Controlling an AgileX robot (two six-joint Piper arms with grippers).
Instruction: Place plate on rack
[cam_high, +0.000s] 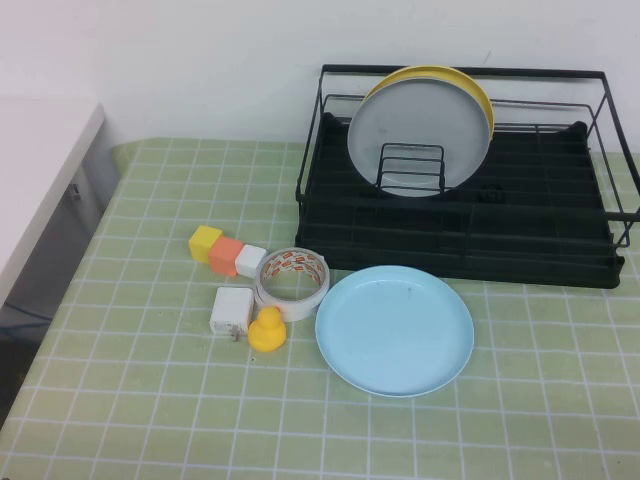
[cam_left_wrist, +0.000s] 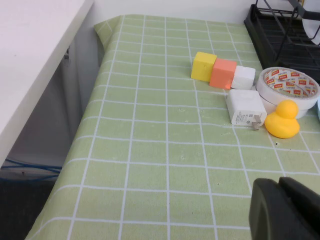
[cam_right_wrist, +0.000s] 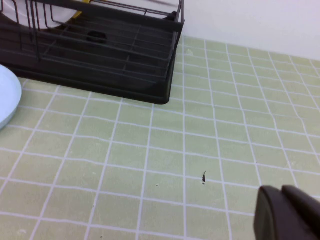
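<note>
The round light blue plastic plate (cam_high: 394, 329) lies flat, untouched, just before the big black wire rack (cam_high: 560, 255). The left gripper (cam_left_wrist: 280, 207) and right gripper (cam_right_wrist: 287, 212) both look clenched and hang far from the plate. One should open wide, pinch the plate's near rim, then tip it upright between the wires.

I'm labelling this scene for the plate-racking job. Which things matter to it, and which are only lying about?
Belongs to the job:
- round light blue plastic plate, flat on the table
- black wire dish rack
- left gripper and right gripper, both away from the plate

Lying about:
- grey-white plate and yellow plate standing in the rack
- yellow rubber duck
- tape roll
- white charger
- three small blocks
</note>
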